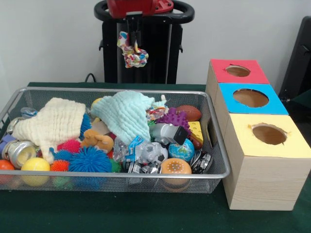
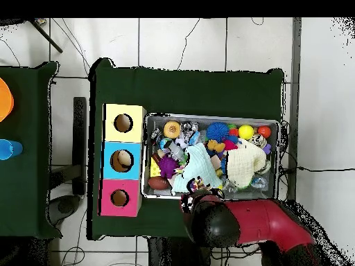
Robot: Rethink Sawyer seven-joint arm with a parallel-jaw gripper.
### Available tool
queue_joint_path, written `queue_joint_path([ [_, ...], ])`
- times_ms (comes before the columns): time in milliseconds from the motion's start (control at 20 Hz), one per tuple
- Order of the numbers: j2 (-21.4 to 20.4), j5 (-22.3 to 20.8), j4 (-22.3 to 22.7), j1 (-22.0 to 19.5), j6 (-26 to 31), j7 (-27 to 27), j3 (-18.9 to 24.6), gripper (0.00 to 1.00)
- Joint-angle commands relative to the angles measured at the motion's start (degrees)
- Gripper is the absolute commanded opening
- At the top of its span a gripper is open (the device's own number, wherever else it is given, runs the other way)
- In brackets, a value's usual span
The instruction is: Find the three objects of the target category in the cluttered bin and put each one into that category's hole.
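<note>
1. claw [image 1: 132, 39] up high above the far edge of the bin, closed on a small piece of patterned paper [image 1: 132, 52] that keeps its shape, bunched and multicoloured.
2. held paper looks light and crinkly, stiff enough to hold its shape; pinch sits near its top so most of it sticks out below. could catch a hole's rim on the drop.
3. judging from what's held, target category seems to be crumpled paper. two cloths lie in the wire bin [image 1: 219, 160]: cream cloth [image 1: 53, 124] at the front view's left, draped over balls and cans; mint cloth [image 1: 127, 112] mid-bin, draped over toys.
4. both soft, thin, crumpled, no hard edge. best take is a raised fold or peak, pinching deep enough to not slip; a corner grab may drag neighbouring toys along.
5. other clutter: spiky blue ball [image 1: 89, 160], yellow ball [image 1: 35, 165], purple spiky toy [image 1: 173, 118], small football [image 1: 189, 112], globe ball [image 1: 181, 150].
6. box beside the bin on the green tabletop [image 1: 146, 213] has three holes: red hole [image 1: 238, 71], blue hole [image 1: 250, 98], yellow hole [image 1: 268, 134]. overhead shows something pale already inside the blue one; can't tell what.
</note>
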Motion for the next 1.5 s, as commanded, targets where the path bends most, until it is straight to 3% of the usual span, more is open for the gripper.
queue_joint_path([
  [50,-2.88,5.34,1.94,3.92,2.98,8.6,-3.11,0.0],
  [700,-4.52,9.17,0.59,12.48,4.78,11.58,-8.05,0.0],
  [1500,-3.3,12.06,0.98,23.41,1.18,15.38,-16.0,0.0],
])
